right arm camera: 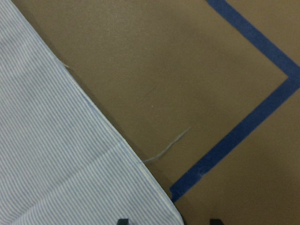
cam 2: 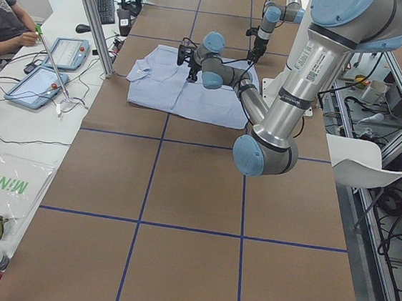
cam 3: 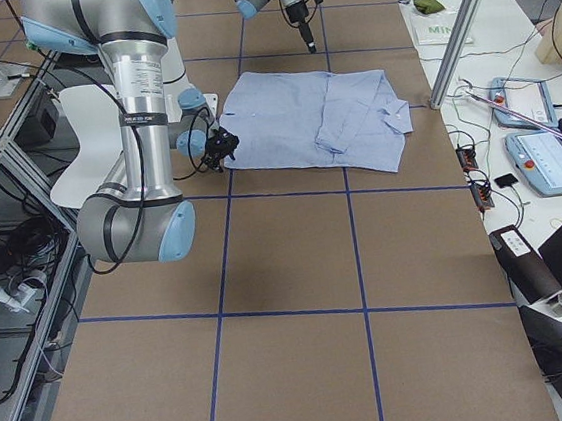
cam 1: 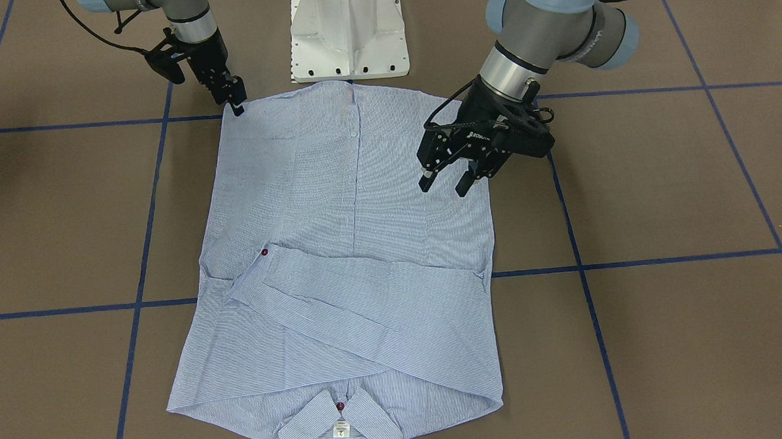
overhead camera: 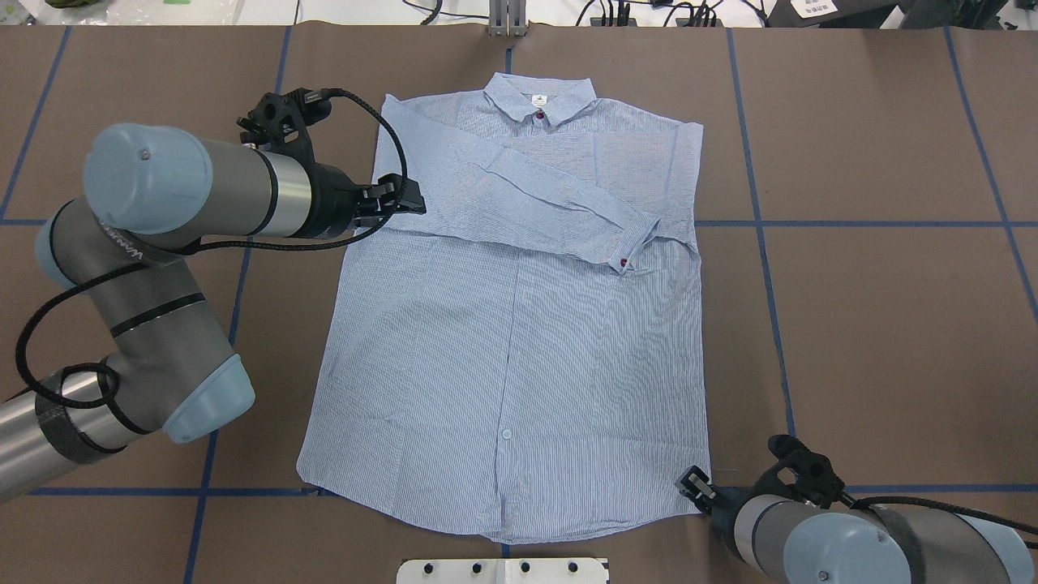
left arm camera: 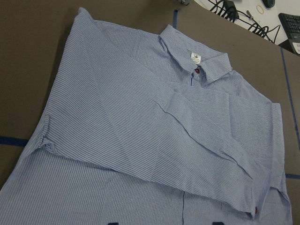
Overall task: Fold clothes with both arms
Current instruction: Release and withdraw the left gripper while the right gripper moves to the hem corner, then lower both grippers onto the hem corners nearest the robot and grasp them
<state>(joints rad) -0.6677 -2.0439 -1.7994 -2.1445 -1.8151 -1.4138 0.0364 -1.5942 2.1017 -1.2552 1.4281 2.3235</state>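
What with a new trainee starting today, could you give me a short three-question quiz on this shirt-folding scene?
1. True or false: the collar of the shirt lies at the end far from the robot's white base.
2. The right gripper is at the shirt's: A) collar B) hem corner C) cuff.
3. Fill in: the left gripper, near the shirt's side, is ___ (open or shut).
Key: 1 true; 2 B; 3 open.
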